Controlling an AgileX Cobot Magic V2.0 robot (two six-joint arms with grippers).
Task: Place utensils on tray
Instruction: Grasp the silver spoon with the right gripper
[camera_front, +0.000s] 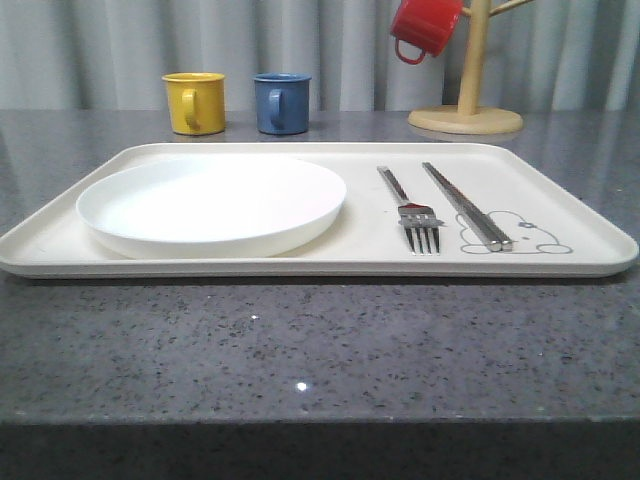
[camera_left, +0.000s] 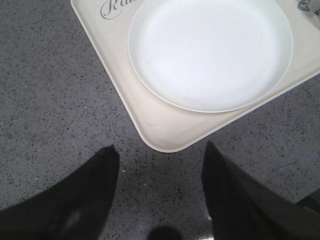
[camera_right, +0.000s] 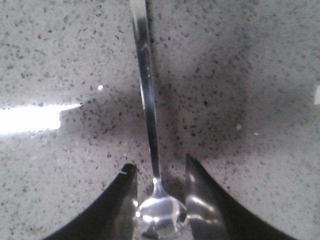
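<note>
The cream tray (camera_front: 350, 255) lies on the grey counter with a white plate (camera_front: 210, 205) on its left half. A silver fork (camera_front: 415, 215) and a pair of chopsticks (camera_front: 465, 205) lie side by side on its right half, near the rabbit drawing. In the right wrist view the spoon (camera_right: 150, 115) lies along the speckled counter. Its oval bowl sits between the fingers of my right gripper (camera_right: 160, 162), which have not yet closed on it. My left gripper (camera_left: 160, 150) hangs open over bare counter just off a rounded corner of the tray (camera_left: 160, 130), near the plate (camera_left: 210, 50).
Behind the tray stand a yellow mug (camera_front: 193, 102) and a blue mug (camera_front: 280, 102). A wooden mug tree (camera_front: 470, 100) at the back right carries a red mug (camera_front: 425, 27). Bare counter stretches in front of the tray.
</note>
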